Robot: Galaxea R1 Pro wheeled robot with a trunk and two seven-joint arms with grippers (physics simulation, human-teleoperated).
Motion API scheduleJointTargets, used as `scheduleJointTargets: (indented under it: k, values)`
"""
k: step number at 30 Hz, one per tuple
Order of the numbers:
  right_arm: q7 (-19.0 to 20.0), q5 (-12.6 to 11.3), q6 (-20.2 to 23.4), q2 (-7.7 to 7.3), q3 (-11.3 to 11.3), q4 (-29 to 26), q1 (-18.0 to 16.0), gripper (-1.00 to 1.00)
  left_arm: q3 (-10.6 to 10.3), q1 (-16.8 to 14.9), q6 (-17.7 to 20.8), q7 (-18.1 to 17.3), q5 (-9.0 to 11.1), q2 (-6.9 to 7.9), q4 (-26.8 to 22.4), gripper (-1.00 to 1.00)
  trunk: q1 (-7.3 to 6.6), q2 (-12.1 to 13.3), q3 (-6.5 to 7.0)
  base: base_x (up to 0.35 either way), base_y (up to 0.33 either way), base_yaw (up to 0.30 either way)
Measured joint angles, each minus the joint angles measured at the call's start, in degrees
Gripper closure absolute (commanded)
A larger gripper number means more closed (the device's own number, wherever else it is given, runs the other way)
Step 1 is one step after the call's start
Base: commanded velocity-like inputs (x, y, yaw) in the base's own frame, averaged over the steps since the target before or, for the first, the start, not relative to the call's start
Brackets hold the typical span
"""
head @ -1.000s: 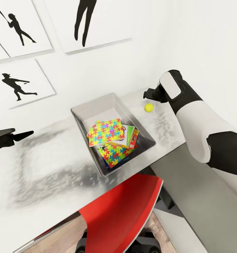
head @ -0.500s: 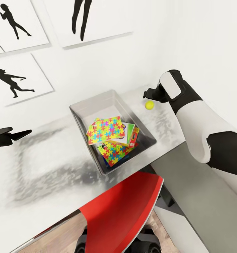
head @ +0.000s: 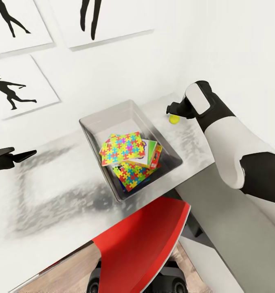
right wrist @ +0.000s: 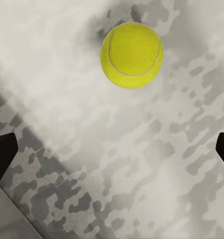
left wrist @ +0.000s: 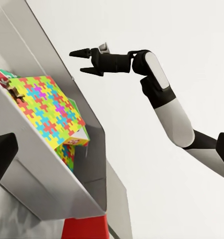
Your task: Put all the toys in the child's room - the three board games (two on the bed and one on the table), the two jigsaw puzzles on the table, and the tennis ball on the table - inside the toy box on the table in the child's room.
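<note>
While spread, right tool (head: pixel 172 108) above tennis ball (head: pixel 174 119)

The light grey toy box (head: pixel 95 121) sits open on the white tabletop (head: pixel 51 195) near the wall. Inside it, two bright jigsaw puzzles (head: pixel 122 148) lie tilted and overlapping atop the board games (head: pixel 152 152), whose green and red edges peek out. The small yellow-green tennis ball (head: pixel 174 119) rests on the tabletop beside the box.
</note>
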Motion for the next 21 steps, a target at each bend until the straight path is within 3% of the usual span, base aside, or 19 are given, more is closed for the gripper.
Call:
scheduleJointTargets:
  k: [7, 21]
  values:
    - [0.0, 0.15, -0.38, -0.06, 0.0, -0.02, -0.03, -1.0, 0.0, 0.0, 0.0, 0.0, 0.0, 0.0, 0.0, -1.0, 0.0, 0.0, -0.66, 0.0, 0.0, 0.0]
    - [0.0, 2.77, -0.58, 0.01, -0.06, 0.0, -2.39, -1.0, 0.0, -0.01, 0.0, 0.0, 0.0, 0.0, 0.0, -1.0, 0.0, 0.0, -1.98, 0.0, 0.0, 0.0]
